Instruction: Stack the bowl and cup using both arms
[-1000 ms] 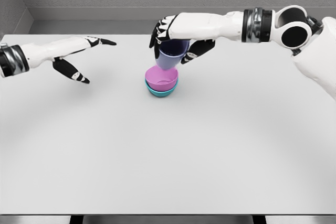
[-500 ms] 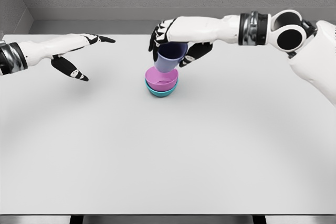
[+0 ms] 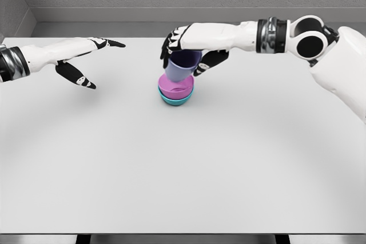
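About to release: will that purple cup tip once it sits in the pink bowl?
Possibly: the purple cup, held by the right robot hand, hangs tilted. The pink bowl looks shallow, so it offers little side support. The cup looks rigid.

Right hand (image 3: 186, 47) holds purple cup (image 3: 180, 66) over pink bowl (image 3: 176, 88).

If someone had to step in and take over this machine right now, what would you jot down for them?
Right hand: shut on the purple cup, holding it tilted just above the bowls, its base at or near the pink one's rim.
Left hand: open, holding nothing, hovering over the table at far left.
Things: pink bowl already sits nested in the teal bowl, mid-table.
Done: bowls stacked, cup picked up and brought over them.
Left: lower the cup into the pink bowl, let go, pull the right arm back.
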Available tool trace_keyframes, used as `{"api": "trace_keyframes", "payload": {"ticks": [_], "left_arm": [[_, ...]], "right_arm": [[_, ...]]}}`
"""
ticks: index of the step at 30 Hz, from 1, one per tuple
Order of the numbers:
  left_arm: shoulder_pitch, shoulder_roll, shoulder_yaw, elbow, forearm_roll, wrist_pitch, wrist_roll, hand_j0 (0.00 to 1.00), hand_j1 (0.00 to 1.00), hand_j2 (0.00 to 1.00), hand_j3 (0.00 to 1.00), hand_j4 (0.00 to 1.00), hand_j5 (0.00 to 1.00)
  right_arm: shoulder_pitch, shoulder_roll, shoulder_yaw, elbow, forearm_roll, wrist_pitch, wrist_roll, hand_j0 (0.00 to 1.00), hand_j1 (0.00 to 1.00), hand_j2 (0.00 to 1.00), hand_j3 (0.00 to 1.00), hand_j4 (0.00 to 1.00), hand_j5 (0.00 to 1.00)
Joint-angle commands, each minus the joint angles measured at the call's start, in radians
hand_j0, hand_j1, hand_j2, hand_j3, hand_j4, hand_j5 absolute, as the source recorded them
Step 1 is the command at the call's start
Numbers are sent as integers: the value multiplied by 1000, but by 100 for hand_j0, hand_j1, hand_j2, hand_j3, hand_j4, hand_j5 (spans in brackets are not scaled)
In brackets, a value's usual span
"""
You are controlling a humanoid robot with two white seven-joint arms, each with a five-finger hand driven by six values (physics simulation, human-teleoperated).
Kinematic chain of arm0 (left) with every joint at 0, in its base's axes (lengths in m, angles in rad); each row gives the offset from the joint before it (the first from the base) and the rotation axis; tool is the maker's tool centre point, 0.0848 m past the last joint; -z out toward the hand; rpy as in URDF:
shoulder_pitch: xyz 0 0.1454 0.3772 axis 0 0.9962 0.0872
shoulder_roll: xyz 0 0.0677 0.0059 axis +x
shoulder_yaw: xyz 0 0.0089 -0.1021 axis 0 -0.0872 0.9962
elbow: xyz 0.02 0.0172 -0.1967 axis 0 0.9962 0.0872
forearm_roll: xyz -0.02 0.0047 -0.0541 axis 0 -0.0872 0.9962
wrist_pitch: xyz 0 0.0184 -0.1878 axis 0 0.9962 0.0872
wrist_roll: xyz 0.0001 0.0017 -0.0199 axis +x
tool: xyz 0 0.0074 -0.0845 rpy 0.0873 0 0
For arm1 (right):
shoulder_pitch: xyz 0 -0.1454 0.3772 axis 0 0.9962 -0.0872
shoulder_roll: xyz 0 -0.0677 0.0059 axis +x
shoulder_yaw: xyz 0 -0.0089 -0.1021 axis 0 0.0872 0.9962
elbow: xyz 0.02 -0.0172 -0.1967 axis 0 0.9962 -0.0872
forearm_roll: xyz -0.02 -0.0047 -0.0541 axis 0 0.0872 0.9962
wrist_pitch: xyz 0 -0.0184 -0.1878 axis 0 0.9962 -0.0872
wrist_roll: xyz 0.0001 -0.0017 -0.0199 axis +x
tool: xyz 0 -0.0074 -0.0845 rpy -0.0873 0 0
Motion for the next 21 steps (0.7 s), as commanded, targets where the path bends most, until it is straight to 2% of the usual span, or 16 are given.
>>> {"api": "trace_keyframes", "payload": {"ticks": [1, 3, 6, 8, 11, 12, 21], "left_arm": [[0, -2, 2, 1, 6, 0, 0, 100, 100, 100, 100, 100, 100], [0, -2, 4, 1, 6, 0, 0, 100, 100, 100, 100, 100, 100], [0, -2, 4, 3, 6, 0, 0, 100, 100, 100, 100, 100, 100], [0, -2, 4, 3, 6, 0, 0, 100, 100, 100, 100, 100, 100], [0, -2, 4, 3, 6, 0, 0, 100, 100, 100, 100, 100, 100], [5, -2, 4, 3, 6, 0, -1, 100, 100, 100, 100, 100, 100], [6, -2, 4, 3, 6, 0, -1, 100, 100, 100, 100, 100, 100]], "right_arm": [[-2, 10, 0, 17, -4, 3, -1, 65, 65, 65, 65, 65, 65], [0, 18, 0, 20, -2, 3, 4, 71, 71, 71, 71, 71, 71], [3, 17, -3, 20, -2, 3, 5, 73, 73, 73, 73, 73, 73], [5, 17, -3, 20, 1, 3, 5, 81, 81, 81, 81, 81, 81], [6, 18, -1, 22, 24, 3, 4, 98, 98, 98, 98, 98, 98], [9, 18, -3, 22, 27, 3, 5, 100, 100, 100, 100, 100, 100], [21, 0, -4, 17, 27, 3, 5, 100, 100, 100, 100, 100, 100]]}}
